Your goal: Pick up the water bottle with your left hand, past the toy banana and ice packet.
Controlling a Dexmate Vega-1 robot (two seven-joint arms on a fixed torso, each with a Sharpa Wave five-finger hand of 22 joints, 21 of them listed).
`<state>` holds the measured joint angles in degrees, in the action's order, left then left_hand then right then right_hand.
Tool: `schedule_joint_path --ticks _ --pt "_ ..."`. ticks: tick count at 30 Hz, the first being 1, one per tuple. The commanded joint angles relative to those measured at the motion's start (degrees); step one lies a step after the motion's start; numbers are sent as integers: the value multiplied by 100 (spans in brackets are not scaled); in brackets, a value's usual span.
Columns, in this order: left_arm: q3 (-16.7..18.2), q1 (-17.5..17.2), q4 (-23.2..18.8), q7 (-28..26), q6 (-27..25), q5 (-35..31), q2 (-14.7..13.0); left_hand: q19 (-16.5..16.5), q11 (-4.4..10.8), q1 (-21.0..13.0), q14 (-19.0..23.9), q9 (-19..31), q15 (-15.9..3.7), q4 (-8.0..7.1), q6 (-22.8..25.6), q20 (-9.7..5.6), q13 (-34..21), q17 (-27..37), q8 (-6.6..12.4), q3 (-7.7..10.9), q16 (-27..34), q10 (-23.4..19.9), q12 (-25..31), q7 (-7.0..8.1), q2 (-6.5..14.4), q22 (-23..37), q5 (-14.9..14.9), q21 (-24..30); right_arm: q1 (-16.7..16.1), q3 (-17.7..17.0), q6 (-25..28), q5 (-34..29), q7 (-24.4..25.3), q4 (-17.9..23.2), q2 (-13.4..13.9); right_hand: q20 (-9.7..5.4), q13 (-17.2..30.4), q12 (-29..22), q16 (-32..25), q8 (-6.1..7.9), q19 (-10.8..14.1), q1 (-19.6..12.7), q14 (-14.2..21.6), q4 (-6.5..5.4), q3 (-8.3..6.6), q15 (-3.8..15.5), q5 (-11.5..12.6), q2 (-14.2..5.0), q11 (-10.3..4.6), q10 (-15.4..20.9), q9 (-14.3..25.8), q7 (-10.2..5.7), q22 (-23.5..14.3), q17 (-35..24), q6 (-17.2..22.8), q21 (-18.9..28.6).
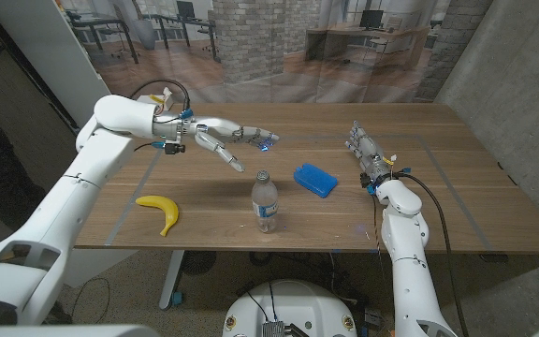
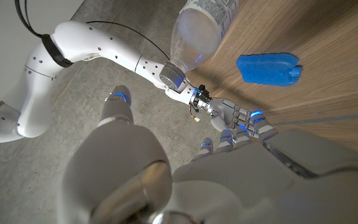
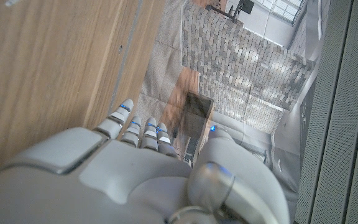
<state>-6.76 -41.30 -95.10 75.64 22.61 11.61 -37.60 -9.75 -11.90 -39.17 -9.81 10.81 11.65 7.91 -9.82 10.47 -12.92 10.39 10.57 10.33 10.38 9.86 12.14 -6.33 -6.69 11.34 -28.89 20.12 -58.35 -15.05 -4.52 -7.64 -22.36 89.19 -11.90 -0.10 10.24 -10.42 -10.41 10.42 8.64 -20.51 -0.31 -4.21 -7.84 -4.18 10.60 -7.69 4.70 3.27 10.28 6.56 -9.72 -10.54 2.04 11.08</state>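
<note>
Looking down from the head view, the worktop [image 1: 457, 201] is a wooden board with a fine light-brown grain and square corners. A water bottle [image 1: 264, 200] of clear plastic stands upright near the front edge, about in the middle, with a pale label around it. A toy banana [image 1: 161, 211] lies to its left, smooth, yellow and curved, and an ice packet [image 1: 315, 180] lies just behind and to the right of the bottle, a flat blue rectangle with soft corners. The left hand [image 1: 227, 137] hangs above the worktop behind the bottle, well apart from it, at the end of a white glossy arm that reaches in from the left; its fingers [image 1: 233, 161] are spread and hold nothing. The right hand [image 1: 364, 146] is held stretched out above the right side of the worktop, fingers straight and together, pointing away from the robot, empty. In the left wrist view the back of the left hand [image 2: 241, 168] is a smooth grey-white shell, and beyond it show the bottle [image 2: 197, 31], transparent and ribbed, and the ice packet [image 2: 268, 68] with a slightly rough blue surface. In the right wrist view the right hand [image 3: 135, 162] shows its rounded grey back, fingers extended close beside the wood grain.
</note>
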Motion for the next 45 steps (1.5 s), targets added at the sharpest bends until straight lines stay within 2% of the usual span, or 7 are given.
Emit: schedule_joint_path --ticks 1,9,21,29,45 --pt "73 -141 -465 -434 110 -749 -197 -569 -49 -129 -1622 7 62 -18 -2314 63 -30 16 17 -42 -2 1693 6 -555 39 19 -13 -26 58 -3 -6 12 -17 -74 33 15 15 -36 -53 36 68 77 3 -32 -4 -60 33 2 47 -3 6 66 -32 -10 12 36" --pt "-215 63 -270 -334 161 -771 -69 -574 -52 -164 -1655 9 69 -31 -2293 72 -32 17 39 -97 3 1720 15 -555 41 22 -7 -42 78 -41 -49 31 -1 -116 51 15 15 -38 -57 40 75 101 11 -40 5 -61 35 11 55 2 6 65 -32 -11 23 38" --pt "-751 439 184 166 89 -613 194 -487 -51 -205 -1609 9 67 -72 -2199 67 -35 18 72 -282 38 1660 76 -557 2 28 -16 -46 111 -89 -71 73 -7 -163 79 19 15 -38 -56 38 86 135 15 -45 19 -65 40 30 51 4 6 73 -32 -9 21 41" --pt "-848 512 158 329 -67 -650 197 -480 -51 -230 -1606 9 67 -85 -2172 76 -36 18 78 -349 38 1667 83 -555 3 30 -27 -58 138 -110 -83 114 -48 -216 94 20 15 -38 -55 38 88 153 14 -49 24 -63 43 36 52 6 5 72 -32 -8 21 40" --pt "-990 480 -195 329 -346 -1087 -28 -449 -53 -345 -1603 9 64 -113 -2162 103 -35 16 73 -479 37 1665 104 -555 86 35 -54 -85 120 -133 -154 174 -85 -255 104 19 15 -40 -58 37 94 200 22 -65 39 -62 49 43 53 13 6 75 -32 -10 21 41"
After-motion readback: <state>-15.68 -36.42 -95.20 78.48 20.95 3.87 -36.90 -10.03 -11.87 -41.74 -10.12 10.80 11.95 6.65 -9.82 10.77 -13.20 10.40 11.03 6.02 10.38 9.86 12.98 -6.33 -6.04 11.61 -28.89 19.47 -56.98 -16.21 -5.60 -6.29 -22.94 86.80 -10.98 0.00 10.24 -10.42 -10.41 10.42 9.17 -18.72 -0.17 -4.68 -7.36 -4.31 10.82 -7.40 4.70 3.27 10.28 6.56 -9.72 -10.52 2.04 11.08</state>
